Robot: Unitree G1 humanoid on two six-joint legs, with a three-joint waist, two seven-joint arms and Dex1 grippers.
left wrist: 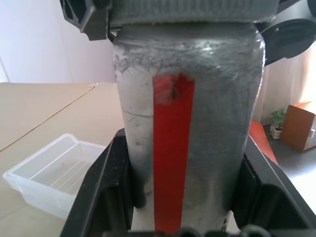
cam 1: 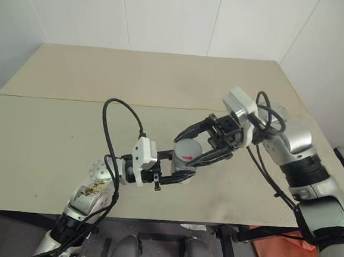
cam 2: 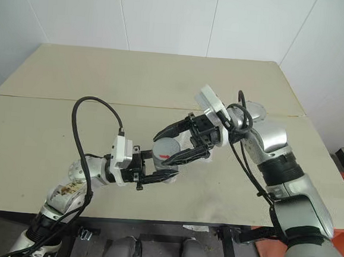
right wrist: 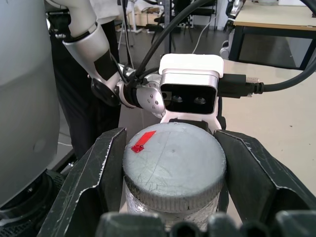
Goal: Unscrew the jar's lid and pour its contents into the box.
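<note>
while left gripper clamps jar, right gripper pinches lid.

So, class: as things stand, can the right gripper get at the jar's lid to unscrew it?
Probably yes. The right gripper is already shut on the lid, a finger on either side, while the left gripper is shut on the jar below it. Nothing sits between them.

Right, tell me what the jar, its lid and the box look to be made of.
Jar: probably metal, dull scuffed silver-grey with a red strip down its side.
Lid: also seemingly metal, matte grey, finely scratched, ribbed rim, small red mark on top.
Box: clear, slightly cloudy plastic; the table shows through its thin walls.
</note>
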